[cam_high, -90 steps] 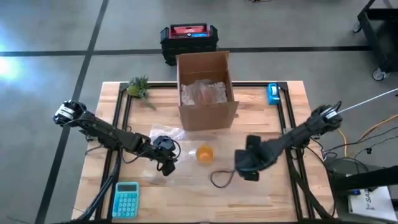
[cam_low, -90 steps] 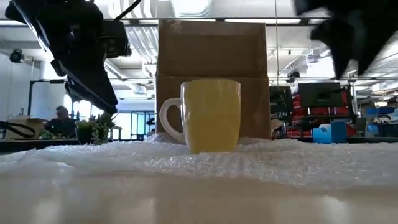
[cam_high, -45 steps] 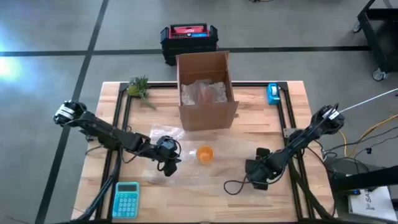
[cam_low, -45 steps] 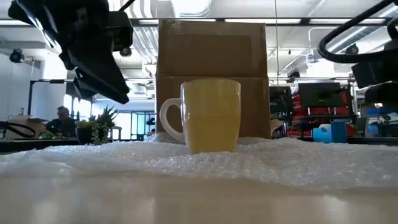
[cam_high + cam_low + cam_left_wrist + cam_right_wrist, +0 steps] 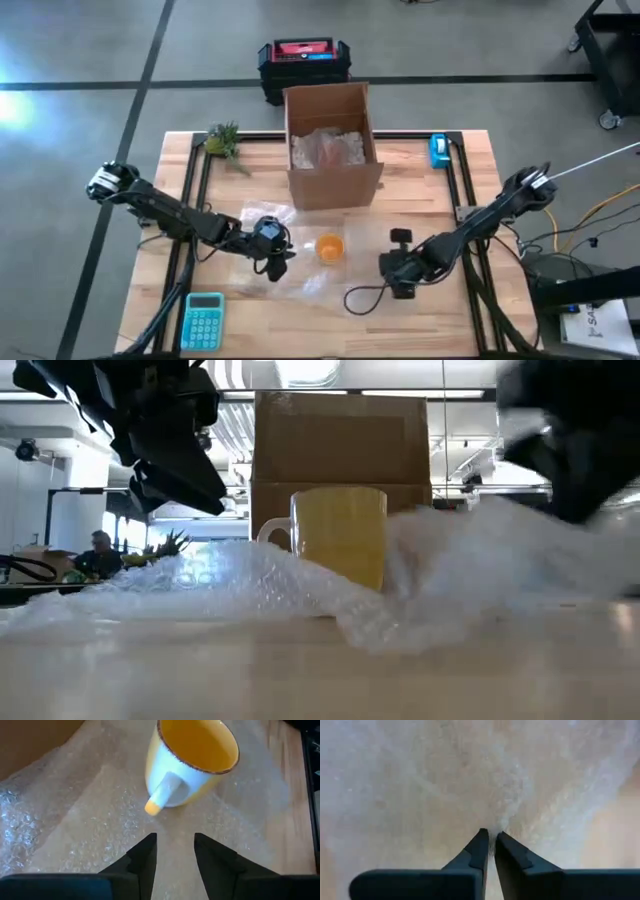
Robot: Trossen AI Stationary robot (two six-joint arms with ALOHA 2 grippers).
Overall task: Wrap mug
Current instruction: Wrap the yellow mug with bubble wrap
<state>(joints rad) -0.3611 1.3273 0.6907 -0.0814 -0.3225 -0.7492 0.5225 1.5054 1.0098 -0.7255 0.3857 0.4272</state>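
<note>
1. Right gripper (image 5: 490, 840): jaws pressed nearly together, pinching a fold of the bubble wrap (image 5: 470, 780). It sits low over the table (image 5: 420, 180), right of the mug (image 5: 329, 247).
2. Left gripper (image 5: 173, 847): fingers spread apart with a clear gap, holding nothing. It hovers over the wrap just left of the mug, whose handle (image 5: 162, 800) points toward it.
3. Mug: ceramic, yellow, rounded body with a darker speckled rim. It stands upright on the wrap near the table's centre, in front of the cardboard box (image 5: 330, 145).
4. Bubble wrap: clear, dimpled plastic sheet spread under the mug. In the low view its right portion (image 5: 500, 550) is lifted into a crumpled ridge beside the mug; its left portion lies in a lower rumpled mound.
5. Cardboard box: open-topped, brown, with more clear wrap inside.
6. Table: pale wooden planks with black rails. A teal calculator (image 5: 203, 319) lies at the near left corner, a small green plant (image 5: 222, 139) at the far left, a blue item (image 5: 439, 150) at the far right edge. Bare wood lies open near the front edge.
</note>
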